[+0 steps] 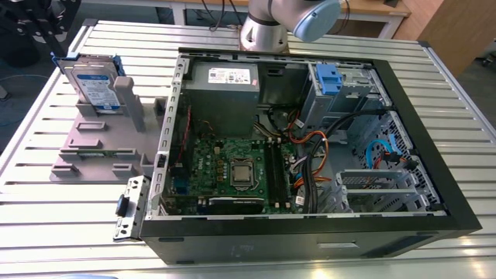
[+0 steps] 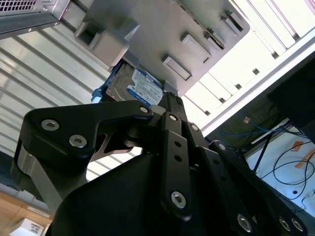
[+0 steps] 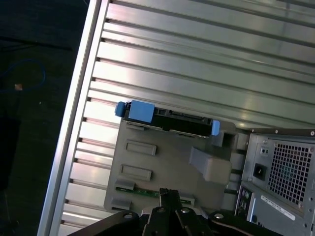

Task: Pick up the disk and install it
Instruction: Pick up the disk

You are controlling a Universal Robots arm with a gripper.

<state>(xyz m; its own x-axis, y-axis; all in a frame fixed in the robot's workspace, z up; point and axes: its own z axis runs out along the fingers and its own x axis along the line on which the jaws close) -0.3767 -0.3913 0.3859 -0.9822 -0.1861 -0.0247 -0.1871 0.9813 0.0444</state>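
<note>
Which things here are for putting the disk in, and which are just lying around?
For the job: disk, standing in the grey holder; open computer case.
Just lying about: metal bracket beside the case; green circuit strip in the holder.

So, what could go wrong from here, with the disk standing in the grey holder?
The disk stands upright in a slot of the grey holder, next to a tall post; a crooked grip might jam it or bump the post. Inside the computer case, loose cables lie near the drive bay and could snag the disk.
</note>
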